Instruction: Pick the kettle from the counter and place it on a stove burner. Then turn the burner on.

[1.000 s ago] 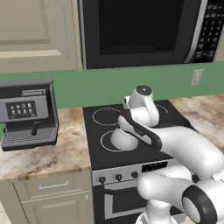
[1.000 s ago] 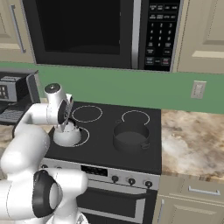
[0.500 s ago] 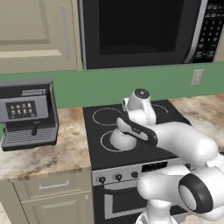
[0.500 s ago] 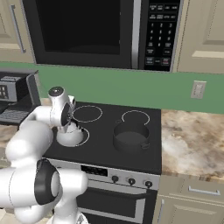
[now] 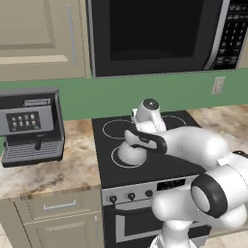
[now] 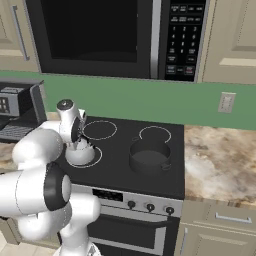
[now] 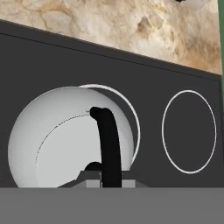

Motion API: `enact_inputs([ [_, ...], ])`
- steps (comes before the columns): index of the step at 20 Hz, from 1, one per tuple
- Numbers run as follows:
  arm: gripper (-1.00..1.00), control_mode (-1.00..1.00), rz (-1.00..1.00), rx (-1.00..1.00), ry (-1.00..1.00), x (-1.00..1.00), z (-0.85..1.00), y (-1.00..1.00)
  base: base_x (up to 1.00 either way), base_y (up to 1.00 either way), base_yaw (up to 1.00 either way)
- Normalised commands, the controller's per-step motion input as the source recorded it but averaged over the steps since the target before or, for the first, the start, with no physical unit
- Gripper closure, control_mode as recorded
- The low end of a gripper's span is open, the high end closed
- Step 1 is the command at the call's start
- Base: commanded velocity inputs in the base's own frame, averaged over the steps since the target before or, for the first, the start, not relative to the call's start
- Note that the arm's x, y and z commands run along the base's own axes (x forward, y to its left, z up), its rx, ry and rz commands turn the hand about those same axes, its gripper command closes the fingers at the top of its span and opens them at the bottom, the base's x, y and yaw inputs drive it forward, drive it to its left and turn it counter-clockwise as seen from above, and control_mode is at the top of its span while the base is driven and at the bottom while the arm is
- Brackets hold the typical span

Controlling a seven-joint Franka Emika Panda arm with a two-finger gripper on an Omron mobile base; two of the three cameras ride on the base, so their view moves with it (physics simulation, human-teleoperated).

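On the counter's (image 5: 58,172) left stretch, against the green back wall, stands a grey coffee machine (image 5: 30,127) with a dark screen. Next comes the black glass cooktop (image 5: 160,160), set into the counter with a row of knobs (image 5: 131,196) along its front edge. Near the cooktop's front left corner lies the stove burner (image 7: 127,105), a thin white ring, and the kettle (image 7: 65,140) sits over it, its silvery dome covering most of the ring; in the hand view the ring's arc peeks out past one side of the dome. Whether the kettle's base rests on the glass or hangs just above it cannot be told. The gripper (image 7: 107,175) is closed tight on the kettle's thin dark arched handle, with the white arm reaching over that corner of the cooktop in both base views. Toward the cooktop's back edge two more white rings are marked. Further right, near the front right of the cooktop, stands a wide dark round pot (image 6: 150,156), well apart from the kettle. Beyond the cooktop's right edge the marbled counter goes on below a white wall outlet (image 6: 226,102).
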Motion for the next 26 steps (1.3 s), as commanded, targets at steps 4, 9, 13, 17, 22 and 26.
enact_inputs([
  [4,1.0,-1.0,0.0,0.0,0.0,0.19,-0.14,0.03,0.0,0.0,0.0],
  [9,1.0,-1.0,0.0,0.0,0.0,0.19,-0.19,0.0,0.0,0.0,0.0],
  [13,1.0,-1.0,0.0,0.0,0.0,0.21,-0.2,0.0,0.0,0.0,0.0],
  [17,1.0,-1.0,0.0,0.0,0.0,0.29,-0.17,0.0,0.0,0.0,0.0],
  [22,1.0,-1.0,0.0,0.0,0.0,0.33,-0.17,0.0,0.0,0.0,0.0],
  [26,1.0,-1.0,0.0,0.0,0.0,0.28,-0.19,0.03,0.0,0.0,0.0],
])
